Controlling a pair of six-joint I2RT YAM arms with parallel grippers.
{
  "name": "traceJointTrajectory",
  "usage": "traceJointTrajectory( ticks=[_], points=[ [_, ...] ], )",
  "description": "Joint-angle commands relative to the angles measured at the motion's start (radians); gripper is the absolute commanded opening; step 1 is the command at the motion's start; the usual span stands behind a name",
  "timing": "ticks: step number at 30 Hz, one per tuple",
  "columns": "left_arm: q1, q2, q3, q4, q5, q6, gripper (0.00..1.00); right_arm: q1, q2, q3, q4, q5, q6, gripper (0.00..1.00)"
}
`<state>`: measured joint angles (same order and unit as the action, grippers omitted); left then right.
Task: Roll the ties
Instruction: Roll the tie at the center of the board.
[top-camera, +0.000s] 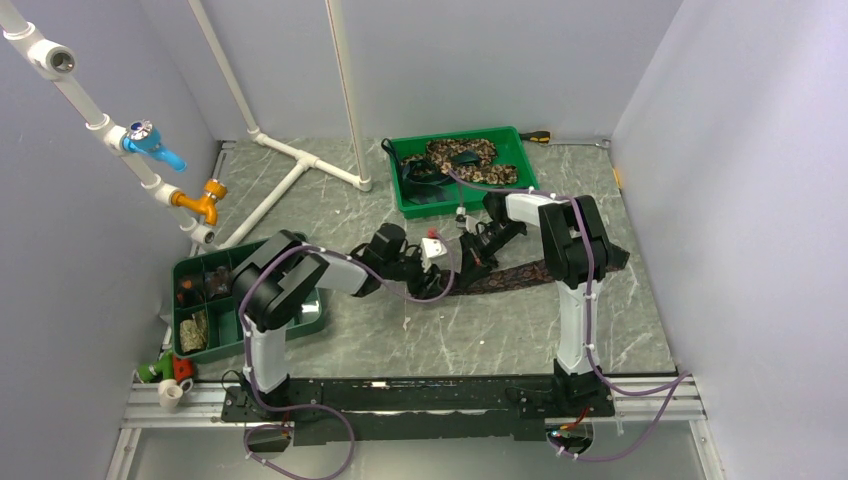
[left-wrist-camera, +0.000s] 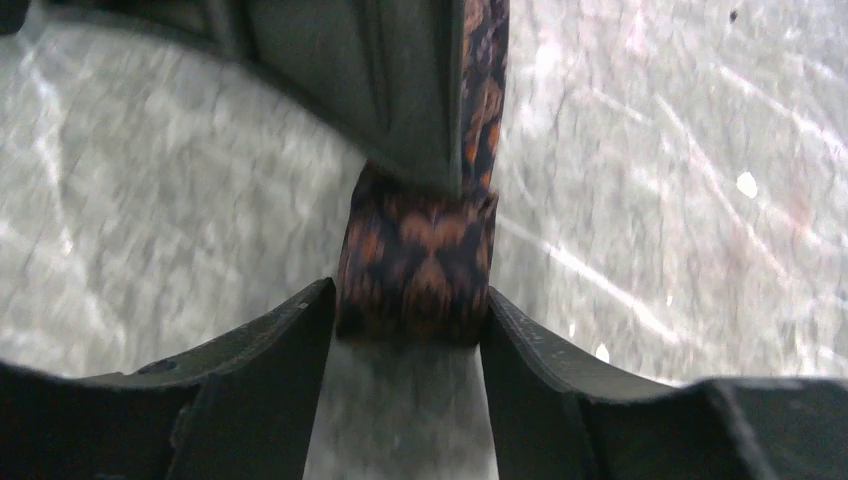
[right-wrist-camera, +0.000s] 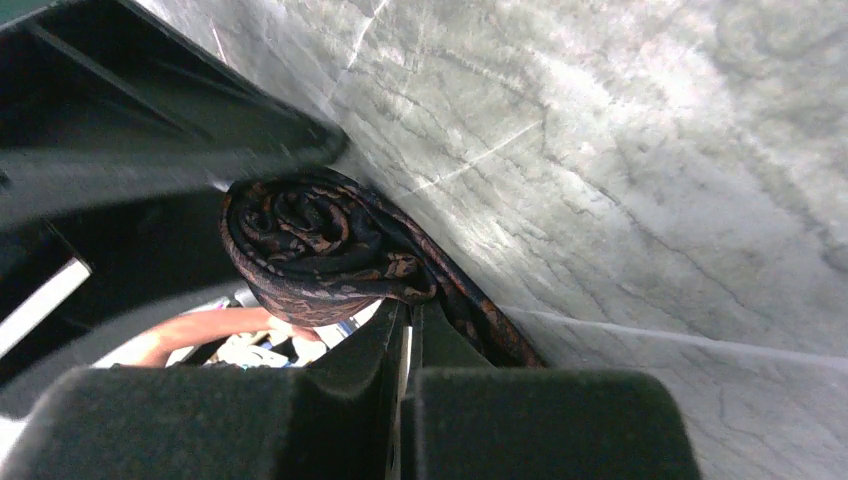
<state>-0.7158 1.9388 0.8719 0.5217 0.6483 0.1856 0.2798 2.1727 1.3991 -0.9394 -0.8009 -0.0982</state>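
Rolled tie (left-wrist-camera: 420, 250), being released by left end effector (left-wrist-camera: 410, 325)

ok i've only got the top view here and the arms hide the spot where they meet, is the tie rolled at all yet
Observer: Partly. The right wrist view shows one end of the tie wound into a spiral coil.
Operator: who's holding the coil
Observer: The left gripper is letting go of it. Its fingers are opening on both sides of the coil.
Operator: and the right one
Observer: The right gripper sits right beside the coil, jaws closed to a thin slit. I cannot tell whether they pinch any fabric.
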Motion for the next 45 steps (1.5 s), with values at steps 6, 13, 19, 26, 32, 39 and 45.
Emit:
traceJointTrajectory(
  ticks=[6,13,19,26,32,39,45],
  points=[
    [0.06,-0.049,-0.13,0.065,0.055,0.148,0.68,0.009,0.039,-0.044,0.077,0.295,-0.046,0.0],
    [0.015,0.038,-0.082,0.183,0.097,0.133,0.61,0.01,0.051,-0.044,0.077,0.322,-0.068,0.0],
    [-0.026,0.031,-0.013,0.149,0.173,0.136,0.5,0.009,0.048,-0.048,0.087,0.328,-0.069,0.0],
    [-0.042,0.08,0.053,0.115,0.201,0.084,0.52,0.009,0.05,-0.048,0.093,0.32,-0.058,0.0],
    [-0.039,0.062,0.015,0.041,0.207,0.081,0.64,0.008,0.048,-0.056,0.101,0.326,-0.053,0.0],
    [-0.043,0.059,-0.03,0.138,0.118,-0.032,0.59,0.007,0.048,-0.067,0.103,0.31,-0.05,0.0],
    [-0.083,0.066,0.091,0.012,0.09,0.064,0.43,0.008,0.045,-0.068,0.103,0.291,-0.055,0.0]
  ],
)
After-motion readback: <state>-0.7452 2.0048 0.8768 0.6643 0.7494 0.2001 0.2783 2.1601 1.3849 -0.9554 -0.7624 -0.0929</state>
